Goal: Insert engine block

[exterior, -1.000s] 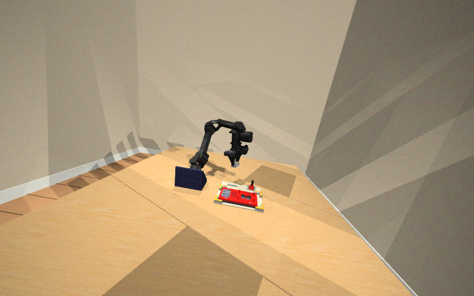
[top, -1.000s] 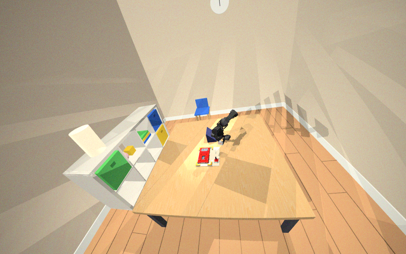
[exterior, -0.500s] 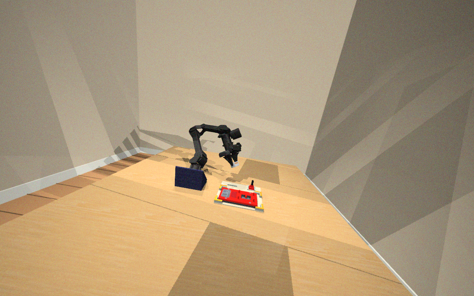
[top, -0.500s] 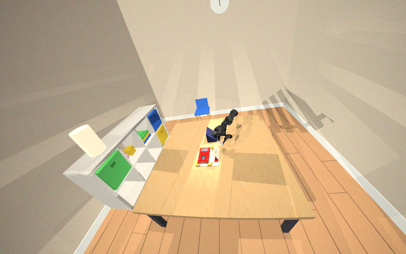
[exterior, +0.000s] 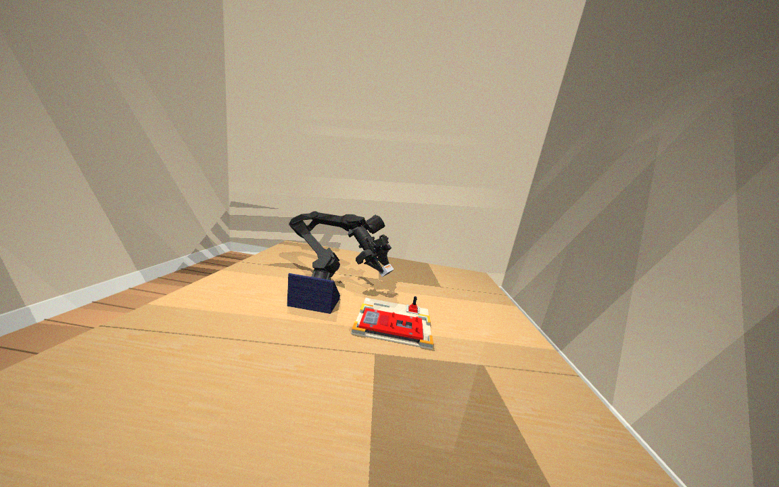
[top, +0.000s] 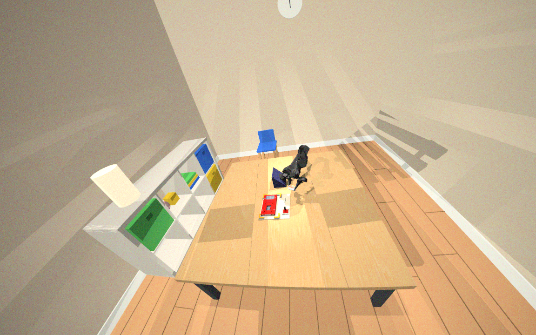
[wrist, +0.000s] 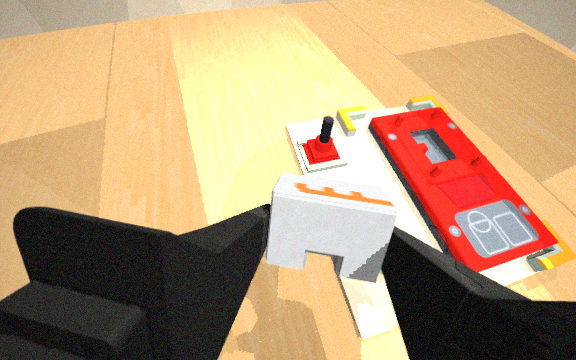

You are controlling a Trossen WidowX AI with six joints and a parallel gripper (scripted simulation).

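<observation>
My gripper point(top: 291, 185) point(exterior: 383, 268) point(wrist: 325, 222) is shut on the engine block point(top: 291, 188) point(exterior: 387, 270) point(wrist: 313, 225), a light grey block with orange marks on its top and a slot in its lower edge. The block hangs above the table, beside the white tray. The red car body point(top: 268, 206) point(exterior: 387, 322) point(wrist: 460, 190) lies on the tray between yellow corner brackets. Its opening point(wrist: 434, 146) is empty of the block, with a small red rib on one side. The slot faces down in the wrist view.
The white tray point(top: 285, 200) point(exterior: 374, 304) point(wrist: 368, 162) also bears a red base with an upright black peg point(top: 285, 209) point(exterior: 414, 301) point(wrist: 326, 131). A dark blue wedge point(top: 278, 179) point(exterior: 310, 293) stands near the arm's base. A white shelf point(top: 170, 175) stands at the table's left side in the top view.
</observation>
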